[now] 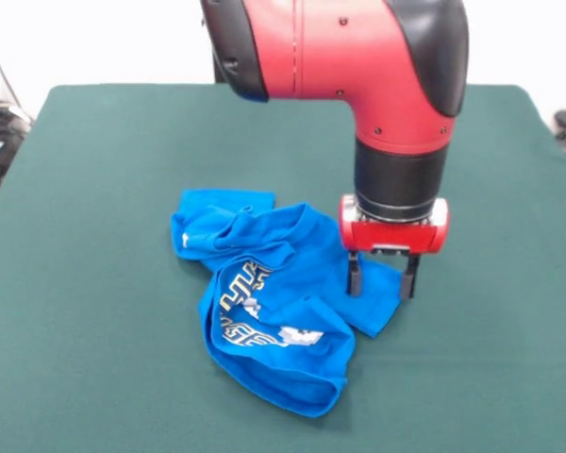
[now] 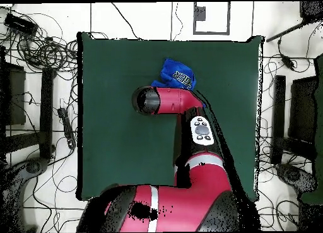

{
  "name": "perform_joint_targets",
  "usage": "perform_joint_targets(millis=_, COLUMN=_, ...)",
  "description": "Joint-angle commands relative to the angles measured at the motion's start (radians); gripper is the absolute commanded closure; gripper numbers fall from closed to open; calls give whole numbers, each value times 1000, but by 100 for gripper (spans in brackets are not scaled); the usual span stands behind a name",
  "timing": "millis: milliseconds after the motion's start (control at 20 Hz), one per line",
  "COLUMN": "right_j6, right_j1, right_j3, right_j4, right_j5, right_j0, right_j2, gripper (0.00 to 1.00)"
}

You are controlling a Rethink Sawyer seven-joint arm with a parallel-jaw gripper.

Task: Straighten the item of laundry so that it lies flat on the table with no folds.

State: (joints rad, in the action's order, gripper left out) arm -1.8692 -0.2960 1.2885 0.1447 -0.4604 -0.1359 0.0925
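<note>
As the gripper (image 1: 382, 277) is set with spread fingers (image 1: 355, 275) over the crumpled T-shirt's (image 1: 274, 302) edge, several layers may be pinched. Folds could then be dragged across the table (image 1: 94, 236), not opened.

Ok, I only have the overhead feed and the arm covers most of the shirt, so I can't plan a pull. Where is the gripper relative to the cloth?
Observer: In the front view the gripper is low over one outer corner of the item of laundry, on the side opposite the bunched sleeve.
Operator: Open or shut?
Observer: Open. One finger is over the cloth, and the other is at the cloth's edge.
Operator: How flat is the shirt?
Observer: Not flat. It lies crumpled on the table, with the hem rolled under and the white print bent across folds, so only parts of the letters show.
</note>
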Motion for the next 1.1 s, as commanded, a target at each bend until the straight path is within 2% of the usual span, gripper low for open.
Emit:
perform_joint_targets(millis=50, right_j6=-169, right_j1=117, right_j3=-26, right_j4=-30, right_j5=70, right_j0=31, right_j2=23, gripper=0)
perform_joint_targets(millis=100, right_j6=-196, right_j1=115, right_j3=-19, right_j4=-33, right_j5=101, right_j0=36, right_j2=12, gripper=100)
perform_joint_targets(millis=350, right_j6=-109, right_j1=111, right_j3=-20, right_j4=-29, right_j5=51, right_j0=-8, right_j2=77, gripper=100)
perform_joint_targets(millis=850, right_j6=-133, right_j1=34, right_j3=62, right_j4=-55, right_j5=21, right_j0=-4, right_j2=76, gripper=100)
perform_joint_targets(millis=1100, right_j6=-202, right_j1=-66, right_j3=181, right_j4=-87, right_j5=22, right_j0=38, right_j2=64, gripper=100)
